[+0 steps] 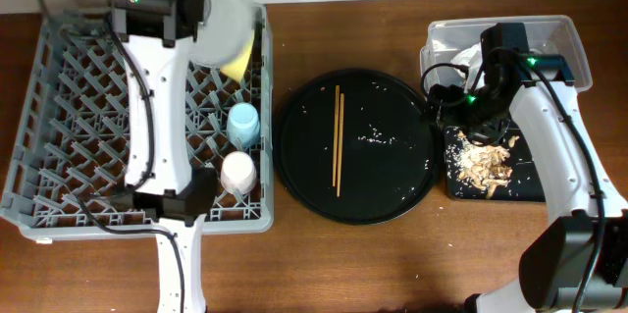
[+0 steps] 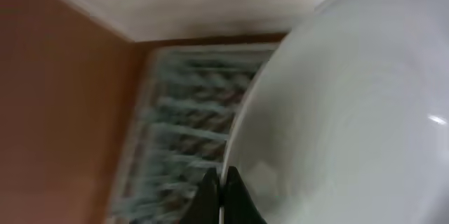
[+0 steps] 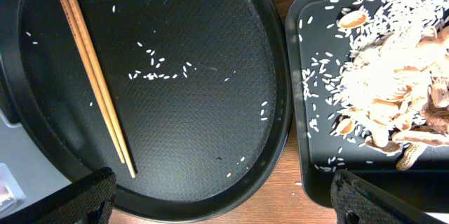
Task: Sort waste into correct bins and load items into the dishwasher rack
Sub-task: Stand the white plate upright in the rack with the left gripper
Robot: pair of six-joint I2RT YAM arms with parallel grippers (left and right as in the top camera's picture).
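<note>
The left gripper (image 2: 222, 182) is pinched shut on the rim of the grey round plate (image 2: 351, 97). It holds the plate tilted rather than flat, presumably so it can slot upright between the pegs of the large grey plastic dishwasher rack (image 1: 78, 107), which sits left of the big round black tray (image 1: 392, 97). Seen from overhead, the plate hangs over the rack's far corner nearest that tray and partly covers the yellow object (image 1: 238, 58). The small light-blue cup (image 1: 243, 122) and small white cup (image 1: 237, 171) stand along the rack edge facing the tray.

The pair of thin wooden chopsticks (image 1: 338, 141) lies on the tray, slightly left of its centre, not yet loaded. The right gripper (image 3: 223, 178) hovers over the tray's right part, jaws spread wide and empty. Just right of the tray, the shallow black rectangular tray (image 3: 309, 76) holds the heaped pale brown flaky food scraps (image 3: 393, 104). Off the tray's far-right side, the clear plastic tub (image 1: 574, 43) holds the crumpled white napkin (image 1: 463, 56).
</note>
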